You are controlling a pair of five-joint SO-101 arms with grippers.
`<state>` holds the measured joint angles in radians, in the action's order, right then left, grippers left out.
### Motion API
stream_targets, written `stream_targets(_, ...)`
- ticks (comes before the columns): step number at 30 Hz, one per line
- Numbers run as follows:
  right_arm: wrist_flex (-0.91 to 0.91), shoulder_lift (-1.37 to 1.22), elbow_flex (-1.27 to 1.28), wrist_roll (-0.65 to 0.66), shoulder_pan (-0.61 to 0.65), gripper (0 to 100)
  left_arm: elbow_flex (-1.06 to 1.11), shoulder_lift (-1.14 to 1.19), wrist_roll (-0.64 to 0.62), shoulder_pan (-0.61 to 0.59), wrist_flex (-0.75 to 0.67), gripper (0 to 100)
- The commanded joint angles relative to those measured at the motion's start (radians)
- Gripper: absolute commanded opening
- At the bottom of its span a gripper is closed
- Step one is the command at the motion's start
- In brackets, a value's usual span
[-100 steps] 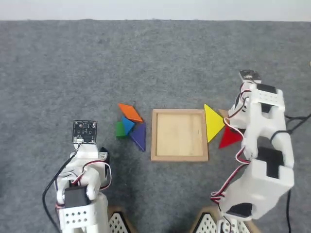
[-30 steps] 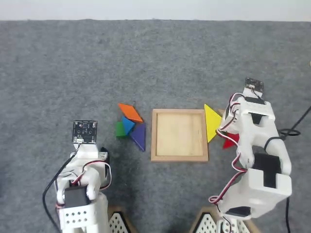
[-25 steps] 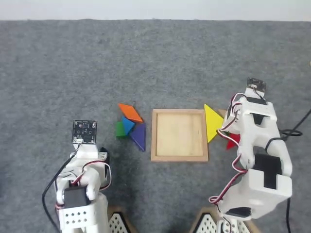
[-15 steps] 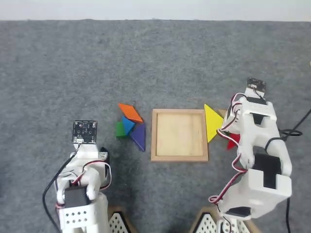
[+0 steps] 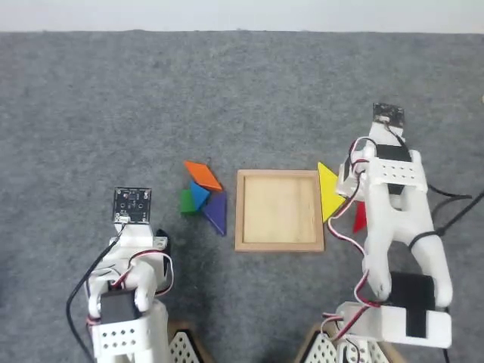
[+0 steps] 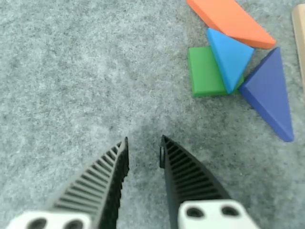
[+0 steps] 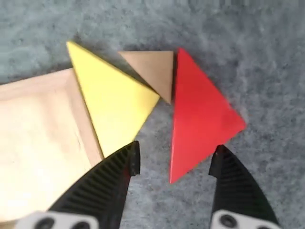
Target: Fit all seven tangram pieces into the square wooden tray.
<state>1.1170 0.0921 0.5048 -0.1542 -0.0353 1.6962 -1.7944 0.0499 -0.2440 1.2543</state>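
While our tray [image 5: 280,248] sits empty, we have all seven pieces [image 5: 203,175] to place: four left, three right. Right gripper [image 7: 176,151] spreads astride the red triangle [image 7: 198,119]; left gripper [image 6: 143,143], slightly parted, holds nothing.

Seen from above, the right arm [image 5: 393,204] lies over most of the red triangle [image 5: 360,218], leaving a narrow strip, and over the yellow triangle's [image 5: 328,193] outer corner. In the right wrist view, the yellow triangle [image 7: 112,107] lies against a stretch of the tray's [image 7: 38,124] rim, and the picture's edge cuts the tray off. In the left wrist view, the light-blue triangle [image 6: 231,55] overlaps one side of the green square [image 6: 202,71]. The orange piece [image 6: 228,19] is cut by the edge, and the tray [image 6: 300,28] is a mere sliver.
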Motion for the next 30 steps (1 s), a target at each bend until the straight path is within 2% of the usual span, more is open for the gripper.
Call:
stream_targets(1, -0.013, 0.027, -0.028, 0.04, -0.019, 30.3, -0.012, -0.023, -0.011, -0.002, 0.006, 10)
stream_targets(5, -0.015, -0.056, -0.054, 0.153, -0.021, 34.4, -0.012, -0.023, -0.011, -0.002, 0.006, 10)
stream_targets(13, -0.093, -0.24, -0.08, 0.161, -0.024, 33.6, -0.012, -0.023, -0.011, -0.002, 0.006, 10)
stream_targets(20, -0.077, -0.257, -0.129, 0.173, -0.061, 33.8, -0.012, -0.023, -0.011, -0.002, 0.006, 10)
stream_targets(24, -0.039, -0.266, -0.184, 0.276, -0.087, 33.8, -0.012, -0.023, -0.011, -0.002, 0.006, 10)
stream_targets(30, -0.044, -0.266, -0.218, 0.318, -0.088, 33.7, -0.012, -0.023, -0.011, -0.002, 0.006, 10)
